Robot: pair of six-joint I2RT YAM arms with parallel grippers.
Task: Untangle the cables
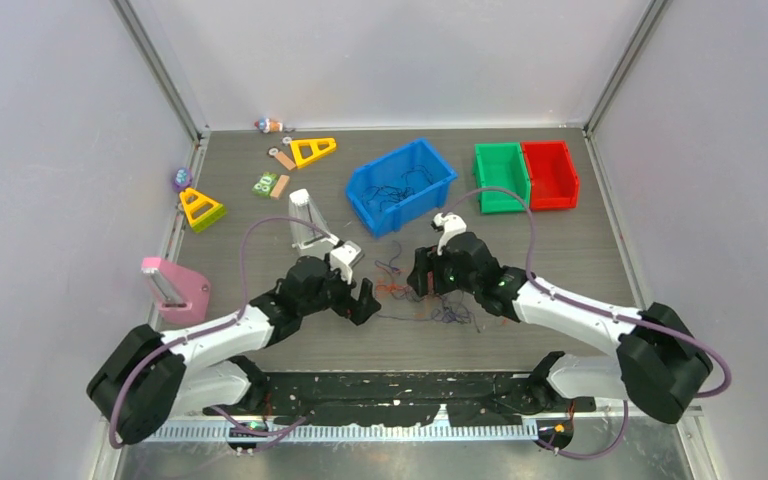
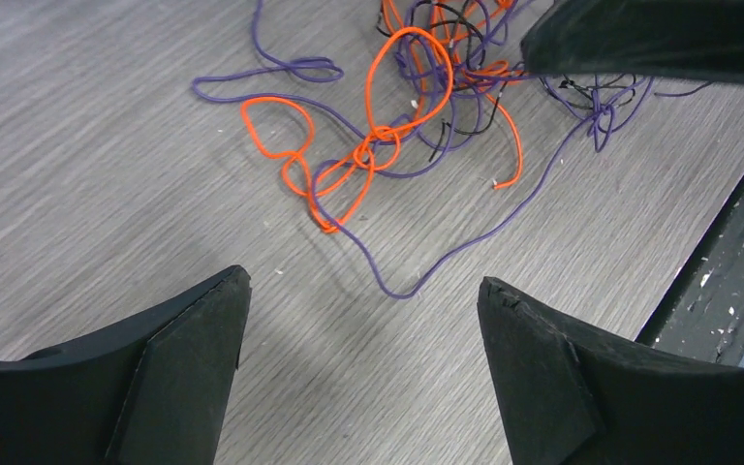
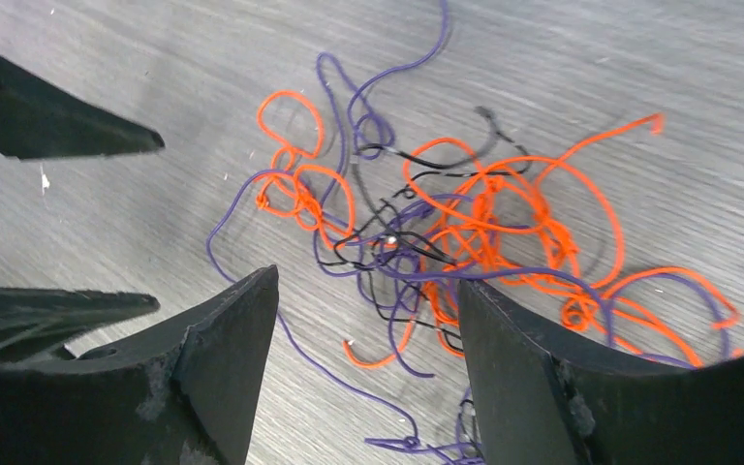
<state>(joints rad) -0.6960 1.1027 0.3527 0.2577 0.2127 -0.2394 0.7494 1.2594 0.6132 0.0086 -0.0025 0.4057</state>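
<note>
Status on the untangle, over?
Left gripper open, short of the cables. Right gripper open, straddling the tangle. Orange, purple, black strands knotted on table. No obstruction seen.

Orange, purple, black cables (image 3: 492,201), grey table (image 3: 639,58) (fine woodgrain)

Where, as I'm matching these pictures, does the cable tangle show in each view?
Top external: cable tangle mid-picture, just right of the left hand.
Left wrist: tangle at top, centre to right.
Right wrist: tangle in the centre, spreading right.
Shared landmark: the left hand, bottom of its own view, left edge of the right wrist view.
</note>
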